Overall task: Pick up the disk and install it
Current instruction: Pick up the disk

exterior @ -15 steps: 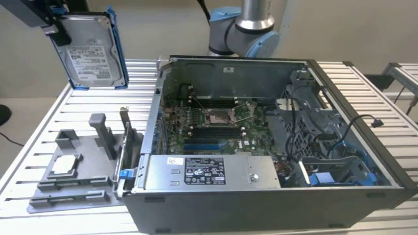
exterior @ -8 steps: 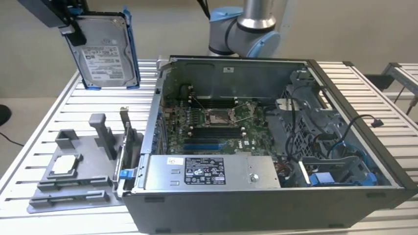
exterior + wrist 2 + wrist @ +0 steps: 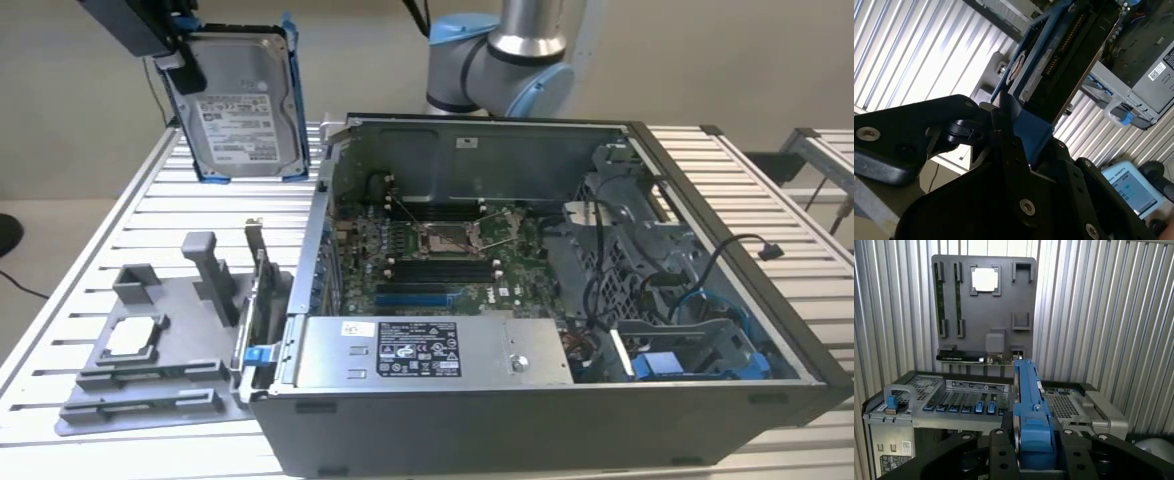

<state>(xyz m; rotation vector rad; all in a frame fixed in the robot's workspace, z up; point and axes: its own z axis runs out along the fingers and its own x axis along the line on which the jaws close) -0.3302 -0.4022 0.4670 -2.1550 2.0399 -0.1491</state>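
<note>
Item, disk (image 3: 244,100): pickup done, install outstanding; I log it hanging upright above the table (image 3: 120,215), off the open computer case (image 3: 534,420) toward the exterior view's left, the gripper (image 3: 1034,440) jaws pinching its blue carrier frame (image 3: 1029,385).

One disk (image 3: 247,100), one open computer case (image 3: 534,430) and one grey parts tray (image 3: 120,412) are here. There are also one processor chip (image 3: 130,338), two green memory sticks (image 3: 940,295) and one power-supply box (image 3: 427,350).
</note>
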